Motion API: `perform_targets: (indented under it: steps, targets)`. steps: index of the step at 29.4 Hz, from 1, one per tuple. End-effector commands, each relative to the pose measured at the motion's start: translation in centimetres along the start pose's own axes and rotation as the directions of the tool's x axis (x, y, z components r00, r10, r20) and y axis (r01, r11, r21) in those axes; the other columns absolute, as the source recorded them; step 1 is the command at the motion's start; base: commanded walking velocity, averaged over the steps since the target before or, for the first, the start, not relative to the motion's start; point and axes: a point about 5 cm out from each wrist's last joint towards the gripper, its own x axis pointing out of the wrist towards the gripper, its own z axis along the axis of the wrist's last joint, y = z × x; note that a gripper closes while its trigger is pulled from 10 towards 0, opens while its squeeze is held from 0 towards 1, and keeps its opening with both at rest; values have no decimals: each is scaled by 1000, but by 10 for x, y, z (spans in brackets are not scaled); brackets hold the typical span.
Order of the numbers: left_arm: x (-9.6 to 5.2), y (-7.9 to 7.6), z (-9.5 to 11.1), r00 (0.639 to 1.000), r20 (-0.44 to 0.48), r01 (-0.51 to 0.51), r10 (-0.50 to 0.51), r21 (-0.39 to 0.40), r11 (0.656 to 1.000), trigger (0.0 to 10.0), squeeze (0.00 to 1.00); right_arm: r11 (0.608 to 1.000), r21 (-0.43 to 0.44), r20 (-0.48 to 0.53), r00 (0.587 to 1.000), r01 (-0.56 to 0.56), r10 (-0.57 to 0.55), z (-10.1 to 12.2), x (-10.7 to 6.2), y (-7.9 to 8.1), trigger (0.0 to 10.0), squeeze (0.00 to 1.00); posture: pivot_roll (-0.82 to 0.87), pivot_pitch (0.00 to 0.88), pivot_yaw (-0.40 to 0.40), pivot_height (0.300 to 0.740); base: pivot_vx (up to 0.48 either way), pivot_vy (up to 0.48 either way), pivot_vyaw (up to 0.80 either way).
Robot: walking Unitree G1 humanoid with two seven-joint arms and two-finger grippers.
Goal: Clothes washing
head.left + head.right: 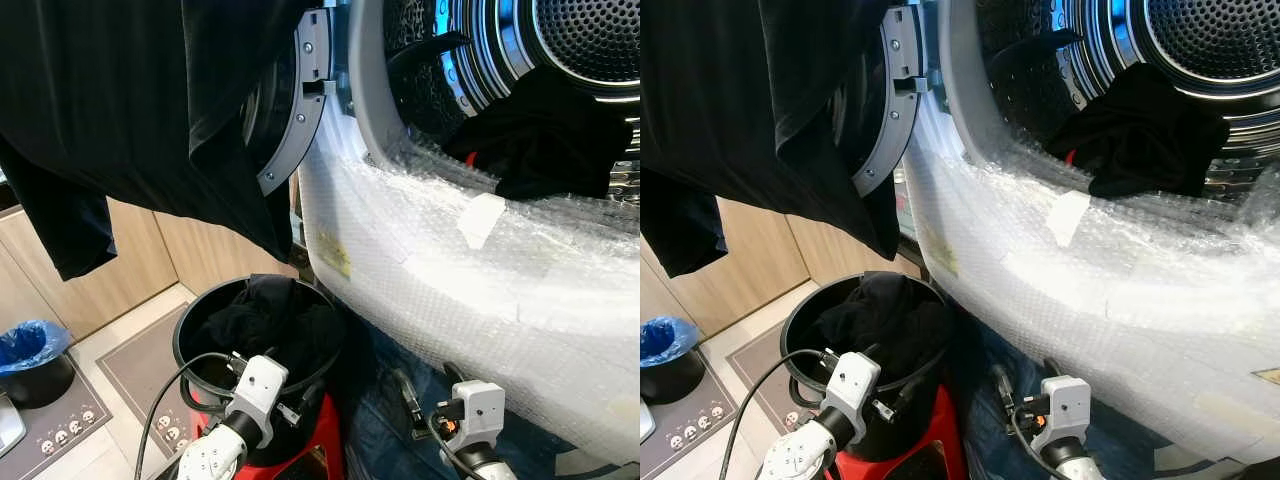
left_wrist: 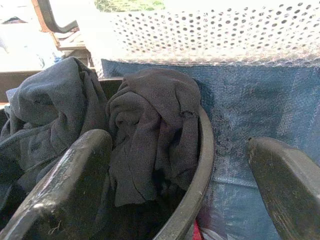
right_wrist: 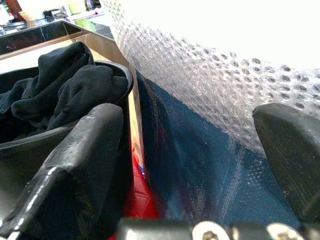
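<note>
Loading step, we judge. Dark clothes (image 1: 270,315) heaped in black bucket (image 1: 190,335), near left below washer drum (image 1: 560,60). Left pincer (image 2: 175,170) wide open, empty, at bucket rim; right pincer (image 3: 200,165) open, empty. Next: left reaches in, grips garment.

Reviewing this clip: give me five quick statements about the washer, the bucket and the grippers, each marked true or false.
1. The washing machine door is open. True.
2. The black bucket is empty. False: dark clothes are piled in it.
3. A dark garment lies in the mouth of the drum. True.
4. The left gripper is shut on a piece of clothing. False: its fingers are apart and hold nothing, at the bucket's rim.
5. The washer's front is bare metal. False: bubble wrap covers it, and the right gripper is open beside it.
</note>
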Motion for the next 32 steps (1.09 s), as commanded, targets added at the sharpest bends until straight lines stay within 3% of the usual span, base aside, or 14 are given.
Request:
perform_targets:
  steps: [1,32]
  targets:
    - [1,4,3,1000,1,-8,8,4,1000,10000,0,1000,-10,16,1000,-13,14,5,2,3,10000,0,-46,0,19,740,0,0,0]
    - [-1,-2,3,1000,-5,13,-13,-21,1000,10000,0,999,29,14,1000,-22,22,3,0,9,10000,0,-44,0,25,740,0,0,0]
